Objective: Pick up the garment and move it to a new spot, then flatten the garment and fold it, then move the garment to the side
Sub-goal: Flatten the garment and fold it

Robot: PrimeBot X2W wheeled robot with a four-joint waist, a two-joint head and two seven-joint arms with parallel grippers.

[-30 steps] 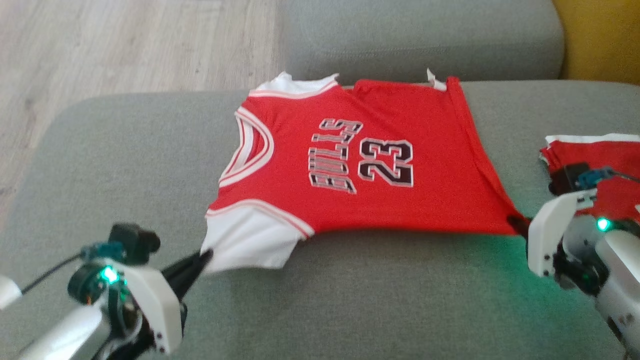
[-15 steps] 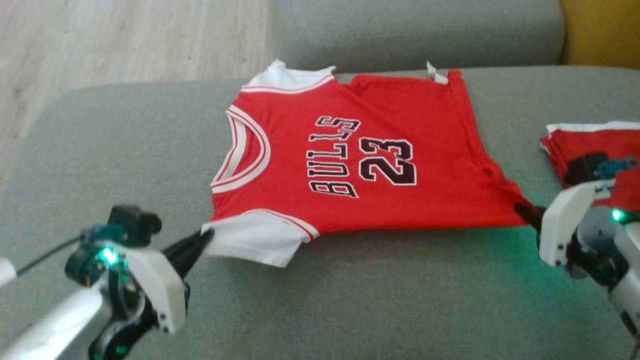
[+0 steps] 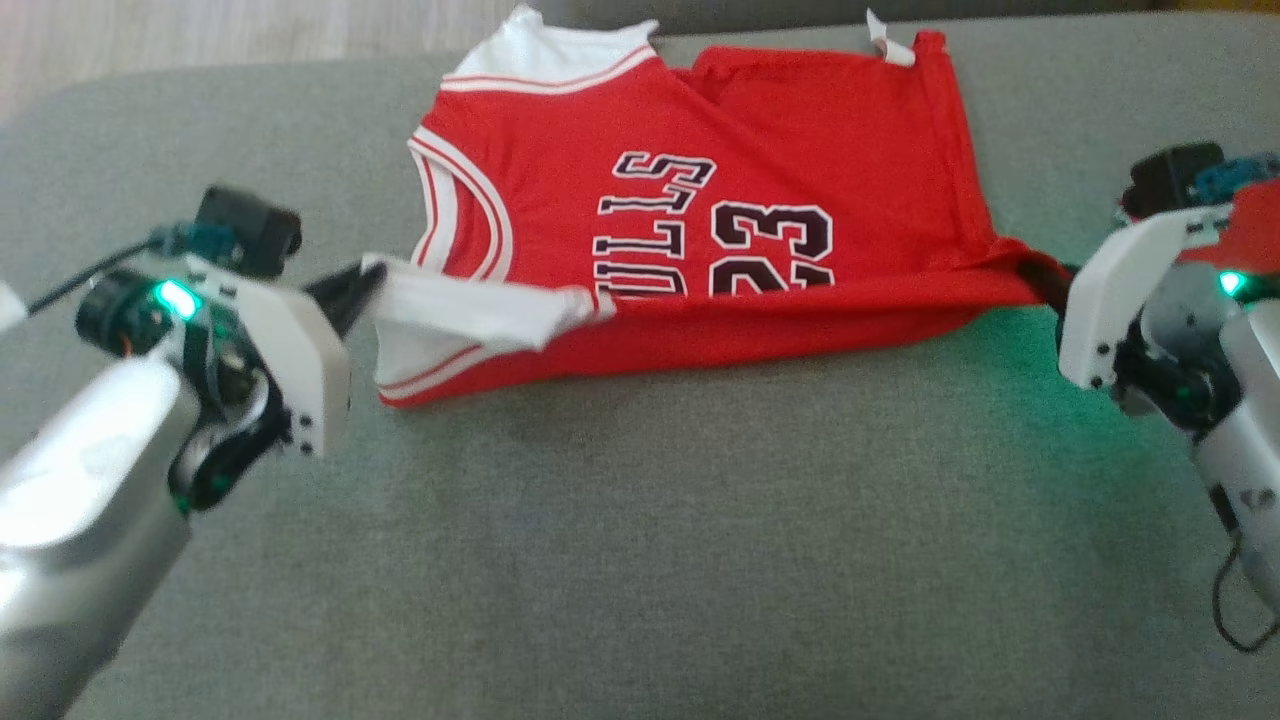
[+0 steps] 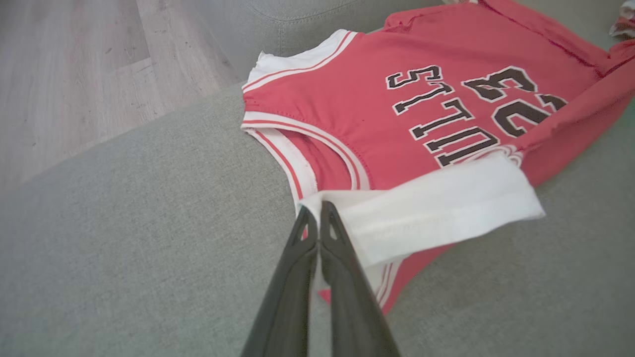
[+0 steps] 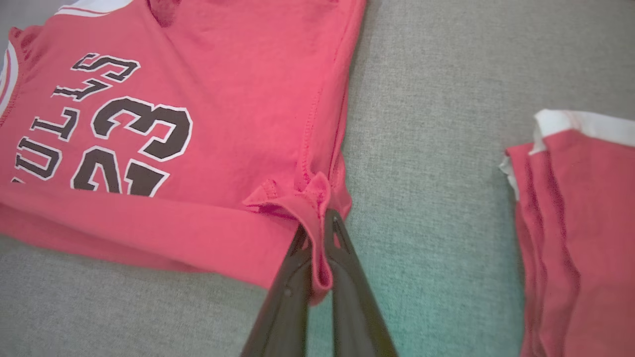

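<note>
Now, head view: the near long edge of the garment [image 3: 720, 130] is up off the sofa cushion [image 3: 700, 560] and rolled over the lower print. A second ago it lay flat. The camera has also dipped. Left gripper [image 3: 362, 282] is pinched tight on the white sleeve [image 3: 470, 310], and right gripper [image 3: 1048, 280] is clamped on the hem corner [image 3: 1015, 265].

Left wrist view: fingers are together on the sleeve edge, the sleeve draped across the lettering.

Right wrist view: hem is bunched between closed fingers. A folded red piece [image 5: 580, 223] lies apart.

Judgement: flattening done, lengthwise fold under way.

Near edge of garment [image 3: 760, 120] now up, mid-fold.
</note>
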